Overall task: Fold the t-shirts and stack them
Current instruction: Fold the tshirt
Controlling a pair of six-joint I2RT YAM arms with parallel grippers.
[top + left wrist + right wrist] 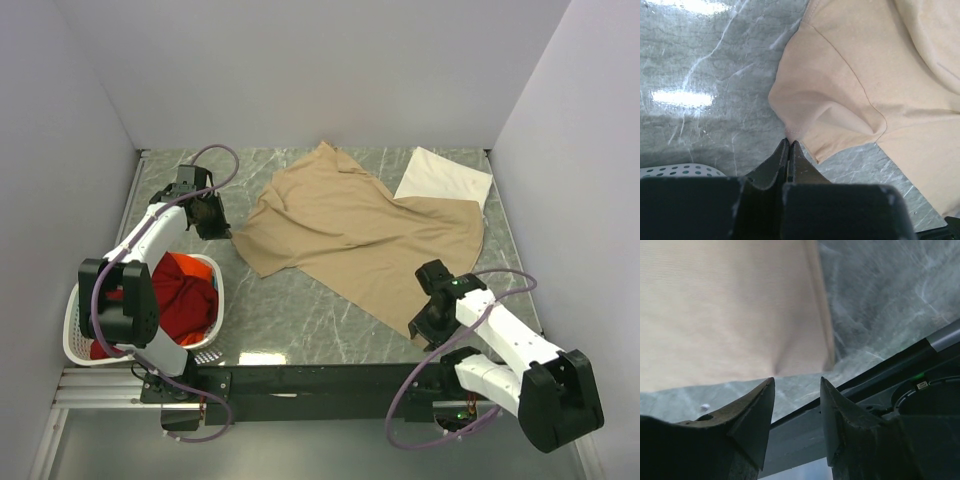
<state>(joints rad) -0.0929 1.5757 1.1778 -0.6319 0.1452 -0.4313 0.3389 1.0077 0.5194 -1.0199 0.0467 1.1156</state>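
My left fingers (pixel 789 150) are clenched tight, tip against tip. In the left wrist view the sleeve edge of the tan t-shirt (pixel 865 75) runs right into their tips, and the cloth puckers into a fold just ahead of them. I read that as a pinch on the sleeve hem. From those tips the shirt spreads away forward and to the right, with bare bench (pixel 715 60) off to the left of them. The white laundry basket (pixel 75 335) sits just behind these fingers, and its perforated rim shows in the near corner of the wrist view. A red t-shirt (pixel 185 300) is bundled inside it, and an orange bit shows at the basket's far edge.

My right fingers (pixel 425 328) are released, with a clear gap between the two tips and nothing in it. They hang low over the near edge of the bench. The tan t-shirt's near hem lies just beyond the tips and apart from them, and its corner falls about in line with the gap. Green-grey bench surface shows to the right of that corner.

Seen from above, the tan t-shirt lies rumpled and unfolded between the two sets of fingers. Well beyond the right fingers, at the back of the bench, the cream-white t-shirt (pixel 445 175) lies folded flat. The tan cloth overlaps its near edge.
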